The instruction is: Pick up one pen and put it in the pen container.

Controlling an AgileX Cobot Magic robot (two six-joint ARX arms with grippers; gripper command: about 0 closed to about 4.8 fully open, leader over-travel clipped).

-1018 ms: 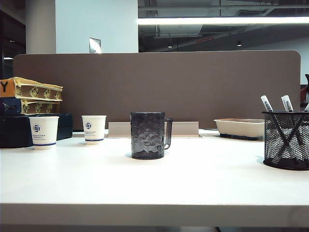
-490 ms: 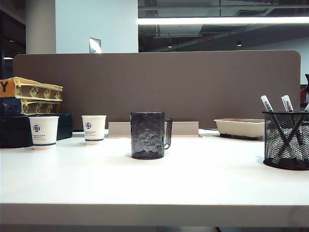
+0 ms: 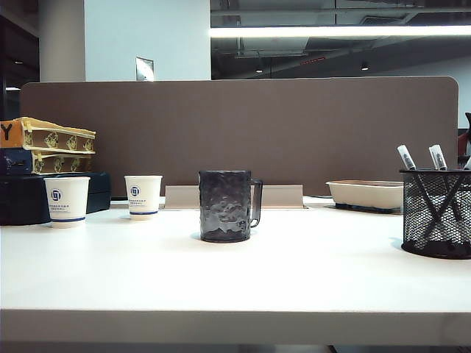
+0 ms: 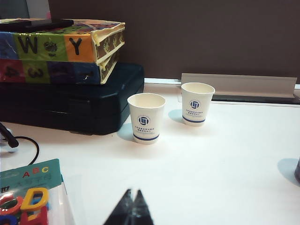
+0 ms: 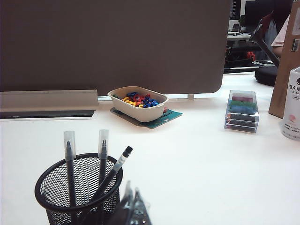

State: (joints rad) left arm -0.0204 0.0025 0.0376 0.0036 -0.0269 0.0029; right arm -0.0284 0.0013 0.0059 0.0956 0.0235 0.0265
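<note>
A white table point(image 3: 309, 279) is stretching across the foreground, with a brown partition point(image 3: 243, 132) standing along its far edge. Behind the partition, a pale wall point(image 3: 147, 37) and a round column point(image 3: 61, 40) are rising on the left, while a long ceiling light point(image 3: 338, 31) is glowing above dark exposed ceiling on the right. In the right wrist view, another desk point(image 5: 241, 37) is showing past the partition's rounded corner

The round black wire-mesh pen container point(image 3: 437, 214) looks like matt metal; the dark translucent dimpled mug point(image 3: 226, 206) is glossy — glass or plastic. Two white paper cups point(image 4: 146, 117) sit on the smooth white table point(image 3: 235, 279).
</note>
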